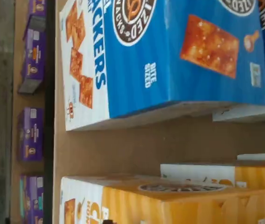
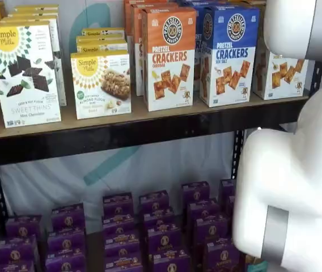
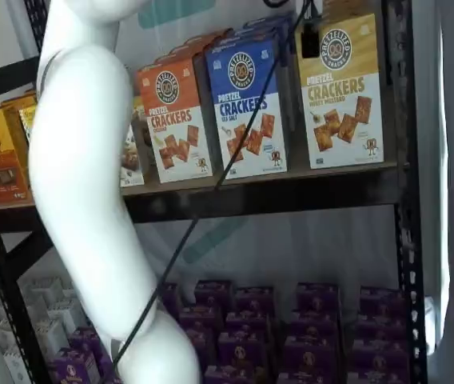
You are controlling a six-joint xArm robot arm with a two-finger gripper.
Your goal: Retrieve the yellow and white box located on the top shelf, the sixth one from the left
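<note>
The yellow and white box [image 3: 340, 92] stands upright at the front edge of the top shelf [image 3: 291, 190], at the right-hand end of the row just beside the blue box [image 3: 248, 104], so nothing has been lifted yet and the whole grab and pull-out is left to do. My wrist camera looks down on the gap between that blue box [image 1: 170, 56] and the yellow one [image 1: 170, 203], which I judge puts me above the shelf and close to my target. Only a small dark piece [image 3: 310, 38] with a cable hangs in front of the box's top, so I cannot tell how far open my fingers are, and they hold nothing that I can see.
</note>
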